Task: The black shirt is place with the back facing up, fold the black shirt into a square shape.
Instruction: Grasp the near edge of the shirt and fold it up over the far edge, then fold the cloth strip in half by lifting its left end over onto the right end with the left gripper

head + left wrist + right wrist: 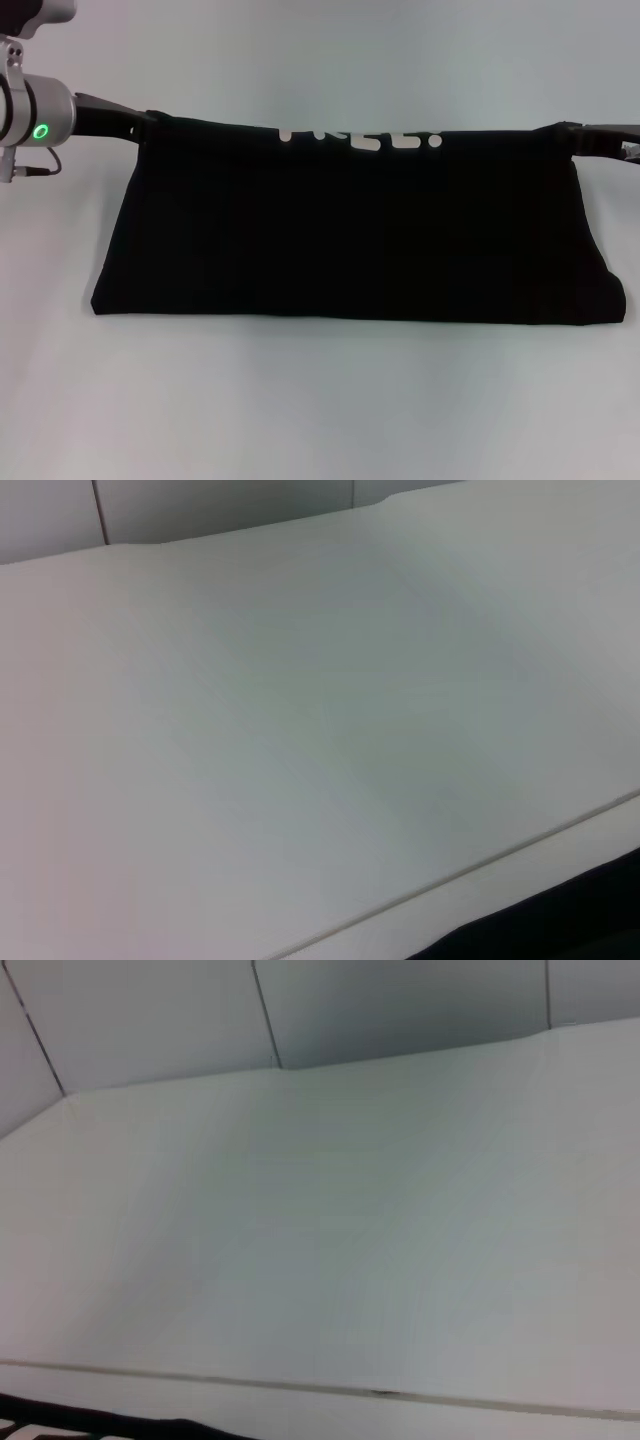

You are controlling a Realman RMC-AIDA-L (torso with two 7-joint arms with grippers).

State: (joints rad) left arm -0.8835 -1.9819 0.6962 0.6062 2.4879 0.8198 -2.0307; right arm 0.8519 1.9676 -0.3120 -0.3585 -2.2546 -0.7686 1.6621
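Note:
The black shirt (pixel 350 240) is a wide black band across the middle of the white table (pixel 320 410). Its far edge stretches taut between my two grippers, and white lettering (pixel 360 138) shows along that edge. Its near edge lies on the table. My left gripper (pixel 143 122) is shut on the shirt's far left corner. My right gripper (pixel 572 136) is shut on its far right corner. A dark strip of the shirt shows at the edge of the left wrist view (pixel 560 925) and of the right wrist view (pixel 70 1422).
White table top lies in front of the shirt and behind it. A grey panelled wall (pixel 300 1010) stands behind the table's far edge.

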